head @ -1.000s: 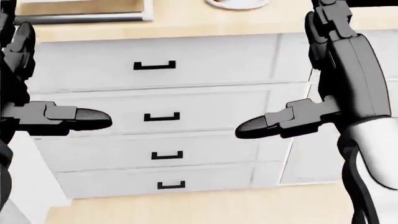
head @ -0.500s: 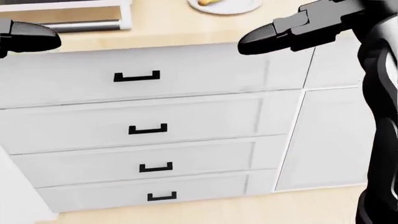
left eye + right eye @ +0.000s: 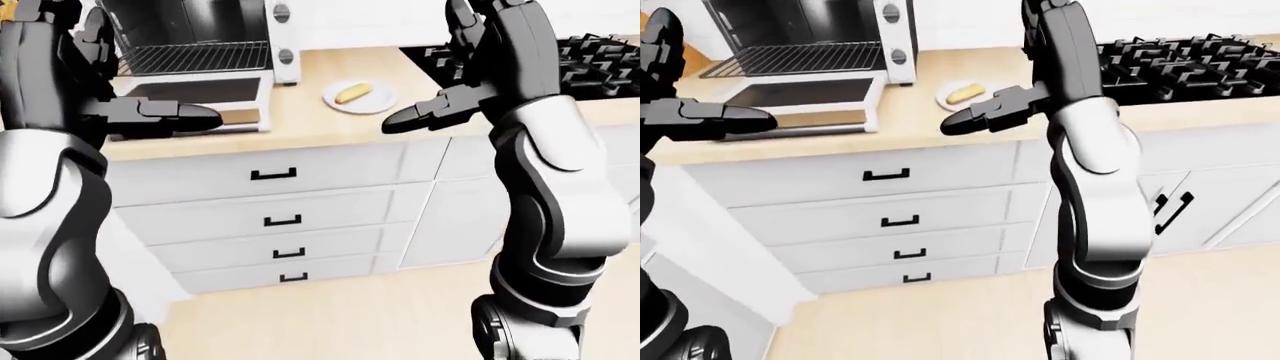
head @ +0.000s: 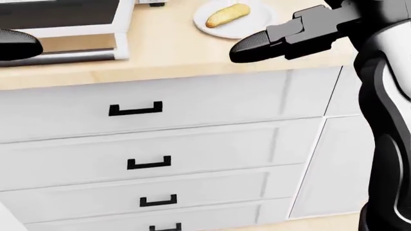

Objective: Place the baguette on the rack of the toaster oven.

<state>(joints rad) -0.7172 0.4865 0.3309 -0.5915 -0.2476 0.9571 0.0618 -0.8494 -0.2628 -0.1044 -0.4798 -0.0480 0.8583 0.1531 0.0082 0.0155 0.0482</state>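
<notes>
The baguette (image 3: 353, 92) is a short golden loaf lying on a white plate (image 3: 385, 102) on the wooden counter; it also shows at the top of the head view (image 4: 227, 15). The toaster oven (image 3: 283, 37) stands at the counter's upper left with its door (image 3: 190, 91) folded down and its wire rack (image 3: 195, 57) bare. My left hand (image 3: 150, 90) is open and empty, held in front of the oven door. My right hand (image 3: 435, 82) is open and empty, just right of the plate and above the counter edge.
A black stove top (image 3: 1180, 64) with grates lies at the right of the counter. White drawers with black handles (image 4: 135, 109) run below the counter, with a cabinet door (image 3: 1180, 202) to their right. Wooden floor (image 3: 350, 315) is below.
The camera has moved closer to the counter: the drawers slid down the head view and the plate with the baguette came into view. Both hands rose to counter height, still open.
</notes>
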